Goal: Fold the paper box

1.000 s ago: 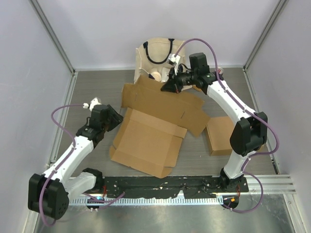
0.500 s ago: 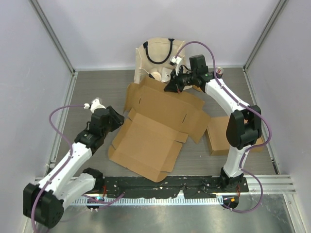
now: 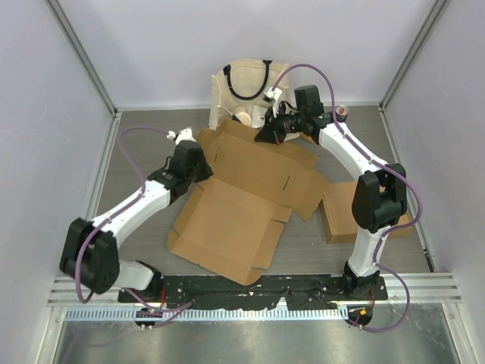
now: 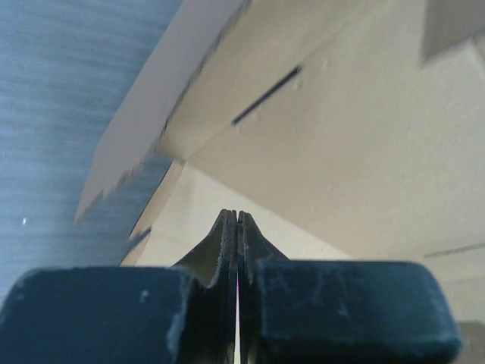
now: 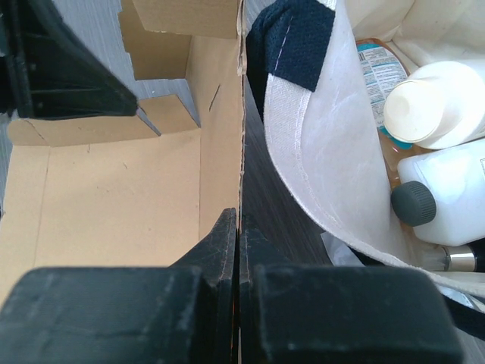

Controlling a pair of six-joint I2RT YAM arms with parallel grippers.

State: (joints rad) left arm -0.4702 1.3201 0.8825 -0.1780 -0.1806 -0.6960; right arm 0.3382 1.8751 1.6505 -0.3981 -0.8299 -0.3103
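Observation:
The paper box lies unfolded on the table's middle, brown cardboard with its flaps partly raised. My right gripper is at its far edge, shut on the upright back flap, whose thin edge runs straight down into my right gripper. My left gripper is at the box's left rear corner. In the left wrist view my left gripper is shut with nothing seen between its fingers, and the box's inner panel and a raised side flap fill the view just ahead.
A cream cloth bag stands at the back wall behind the box, holding white bottles. A second, folded cardboard box lies at the right by the right arm. A small can sits at the back right.
The left arm has swung up and right to the box's left rear corner, and its jaws have closed. The box has shifted slightly. The right gripper keeps its hold on the back flap.

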